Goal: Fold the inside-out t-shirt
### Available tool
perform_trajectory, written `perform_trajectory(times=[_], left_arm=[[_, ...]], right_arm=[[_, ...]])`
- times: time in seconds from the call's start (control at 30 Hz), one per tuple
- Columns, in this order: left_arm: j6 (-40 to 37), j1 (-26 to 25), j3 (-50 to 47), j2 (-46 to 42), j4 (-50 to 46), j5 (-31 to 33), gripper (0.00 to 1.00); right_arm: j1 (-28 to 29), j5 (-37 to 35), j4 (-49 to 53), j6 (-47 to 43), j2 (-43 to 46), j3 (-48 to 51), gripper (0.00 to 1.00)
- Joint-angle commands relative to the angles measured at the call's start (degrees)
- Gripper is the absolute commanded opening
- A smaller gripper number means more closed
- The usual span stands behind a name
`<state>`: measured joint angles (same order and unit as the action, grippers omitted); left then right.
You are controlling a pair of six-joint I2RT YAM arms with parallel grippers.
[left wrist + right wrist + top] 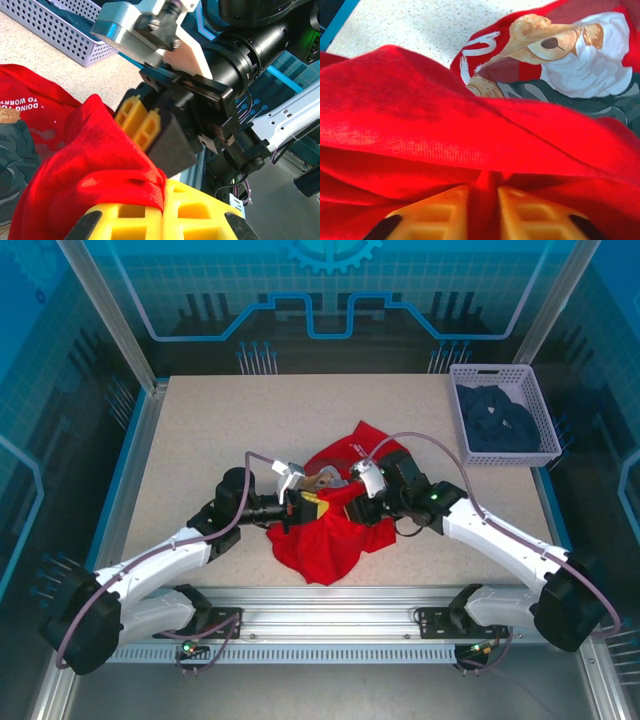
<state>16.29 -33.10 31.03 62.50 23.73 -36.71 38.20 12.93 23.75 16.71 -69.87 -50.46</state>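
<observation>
Both grippers are pinching red cloth. The left gripper (164, 202) has its yellow, grid-ribbed plastic fingers pressed together, with a thick fold of the t-shirt (322, 545) bunched over their tips. The right gripper (482, 195) holds its ribbed fingers a narrow slit apart, and a ridge of the same shirt is nipped between them. The left wrist view also shows the right gripper from outside, with a black body and a pale metal bracket, meeting that fold. From above, the two grippers stand tip to tip over the shirt, which lies crumpled in a soft heap on the speckled beige table (200, 430), towards the near edge. The right wrist view shows the weave of the cloth up close and, beyond it, the tan bear print (555, 40) lying creased. The left wrist view catches a strip of white lettering (20, 102). At the far right corner sits a pale perforated basket (490, 368) holding a dark blue garment (500, 420), well apart from the shirt.
</observation>
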Motion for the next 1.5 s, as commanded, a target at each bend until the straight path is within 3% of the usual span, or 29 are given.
perform_trajectory(times=[0.0, 0.13, 0.43, 0.67, 0.77, 0.87, 0.93, 1.13, 1.47], left_arm=[[-2.2, 0.5, 1.3, -1.3, -0.7, 1.5, 0.0], [-3.3, 0.8, 0.8, -1.0, -2.2, 3.8, 0.0], [-5.4, 3.7, 0.0, 0.0, -4.3, 7.7, 0.0], [-7.7, 4.0, 2.6, 2.5, -9.2, 16.4, 0.0], [-7.6, 4.0, 4.8, 3.1, -14.1, 24.4, 0.18], [-7.2, 3.9, 5.0, 0.8, -15.0, 24.3, 0.39], [-6.0, 3.6, 3.6, -2.6, -14.1, 23.1, 0.46], [-8.7, -2.2, 3.6, -8.4, -16.2, 22.0, 0.56], [-13.1, -3.7, 15.4, 7.0, -20.6, 18.3, 0.55]], right_arm=[[0.7, -2.6, 0.1, 0.5, 0.4, -1.9, 0.08], [-1.3, -2.0, 0.5, 0.2, 4.1, -3.4, 0.0], [-11.4, 16.6, -4.7, 3.6, 11.4, -5.2, 0.0], [-14.8, 23.2, -14.3, 9.3, 11.4, -4.2, 0.0], [-14.8, 24.5, -18.8, 12.2, 9.4, -3.9, 0.0], [-14.2, 23.8, -20.9, 14.2, 7.0, -3.8, 0.0], [-13.9, 23.0, -20.7, 14.2, 5.7, -3.9, 0.0], [-13.9, 22.6, -21.2, 14.2, 4.1, -4.1, 0.0], [-13.7, 22.7, -20.3, 13.7, 4.6, -3.6, 0.0]])
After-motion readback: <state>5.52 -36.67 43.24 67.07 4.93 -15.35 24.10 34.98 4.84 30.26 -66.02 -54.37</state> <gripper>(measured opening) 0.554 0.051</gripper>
